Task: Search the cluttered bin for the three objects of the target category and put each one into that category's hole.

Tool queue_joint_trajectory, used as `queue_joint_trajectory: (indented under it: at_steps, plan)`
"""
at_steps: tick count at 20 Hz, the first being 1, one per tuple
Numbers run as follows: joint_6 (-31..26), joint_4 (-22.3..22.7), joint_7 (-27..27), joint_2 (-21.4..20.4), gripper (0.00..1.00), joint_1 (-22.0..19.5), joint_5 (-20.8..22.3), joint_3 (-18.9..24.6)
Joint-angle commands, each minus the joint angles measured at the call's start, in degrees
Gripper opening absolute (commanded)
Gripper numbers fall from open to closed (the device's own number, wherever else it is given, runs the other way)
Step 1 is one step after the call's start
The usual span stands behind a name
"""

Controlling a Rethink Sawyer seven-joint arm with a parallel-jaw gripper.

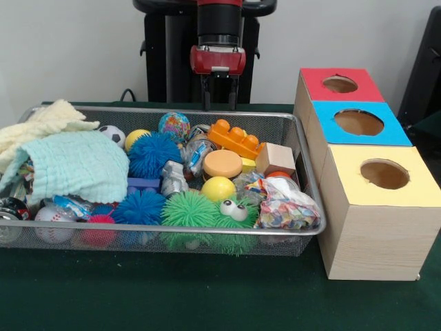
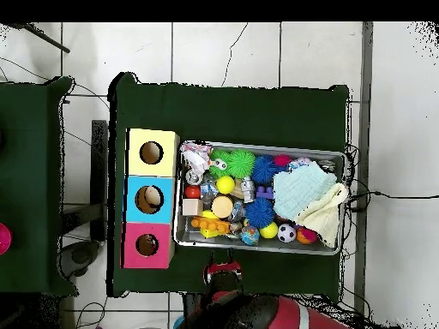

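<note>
My gripper hangs open and empty just above the far rim of the wire mesh bin. In the overhead view the gripper sits just outside the bin's long edge. The bin holds blue spiky balls, a green spiky ball with eyes, a yellow ball, an orange building block, a wooden cube, a soccer ball and a globe ball. Beside the bin stands a row of boxes with round holes: red, blue, yellow.
A mint cloth and a cream cloth cover the bin's left end and hide what lies under them. A crumpled colourful packet lies at the right front corner. The green tabletop runs in front of the bin.
</note>
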State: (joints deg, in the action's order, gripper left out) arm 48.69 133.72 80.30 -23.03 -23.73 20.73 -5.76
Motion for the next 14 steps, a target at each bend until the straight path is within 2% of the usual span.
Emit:
queue_joint_trajectory:
  at_steps: [1,4,7,14]
  plan:
    - [-6.57,-9.24,13.40,0.60,1.00,-0.84,-5.06,4.49]
    - [-14.98,-3.94,13.42,-9.62,1.00,-1.94,-5.71,6.30]
    - [-20.48,-1.81,13.62,-14.73,1.00,-2.48,-6.32,7.63]
    - [-28.91,-0.12,14.71,-22.74,1.00,-3.86,-6.08,10.59]
